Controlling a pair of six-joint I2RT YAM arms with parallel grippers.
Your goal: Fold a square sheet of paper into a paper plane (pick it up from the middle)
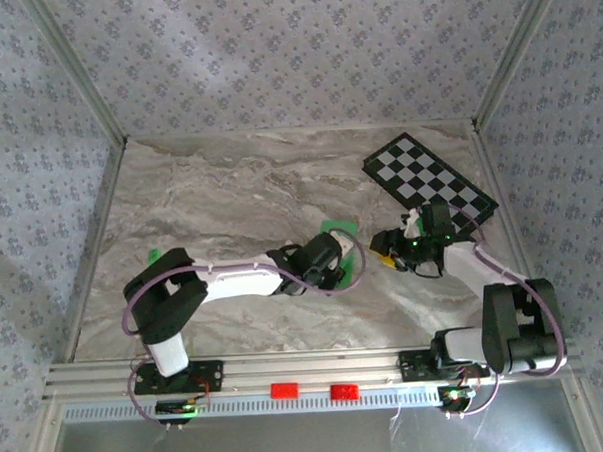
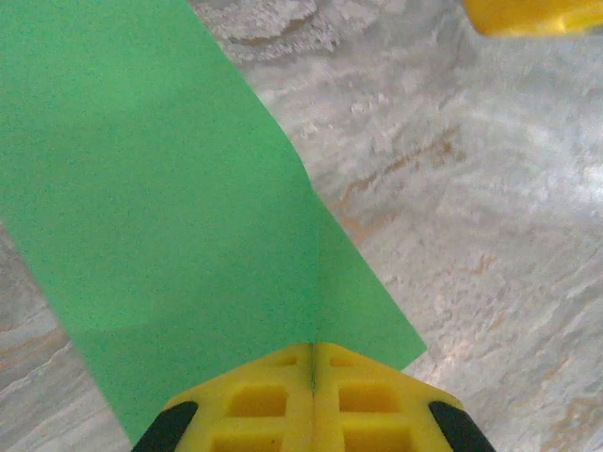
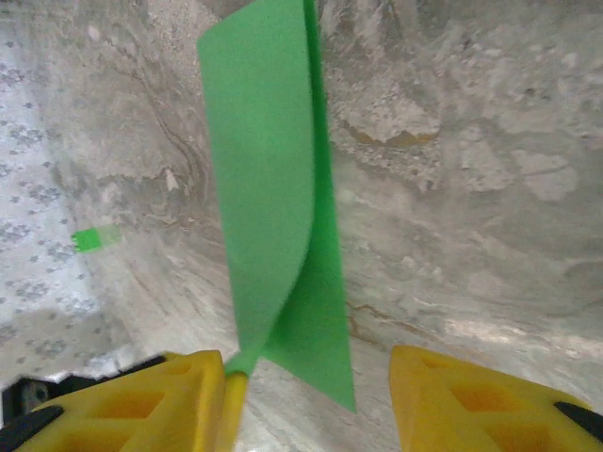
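Counter: a grey and tan marbled slab (image 1: 220,190), running from the near aluminium rail to the far wall, with a soft sheen on its right half.
Room: walls (image 1: 274,47) covered in pale blue-grey with a small repeating flower motif close the counter on the left, far and right sides. Slanting metal posts (image 1: 80,76) mark the far corners.
Near rail: a ribbed aluminium rail (image 1: 318,370) carries both arm bases, with two red blocks (image 1: 284,390) between them.
Checkered board: the black-and-white board (image 1: 430,180) lies flat at the far right of the counter, turned at an angle.
Small green block: this block (image 1: 155,255) sits at the left edge of the counter, beside the left arm.
Green sheet of paper: the sheet (image 2: 160,188) is mid-counter between the two pincers. It is folded into two layers along a crease, and one layer curls away in the right wrist view.
Left pincer: the yellow fingers of the left pincer (image 2: 313,353) are pressed together on the sheet's near edge, holding it.
Right pincer: the fingers of the right pincer (image 3: 309,363) stand moderately apart. The sheet's lower end is beyond them, clear of both.
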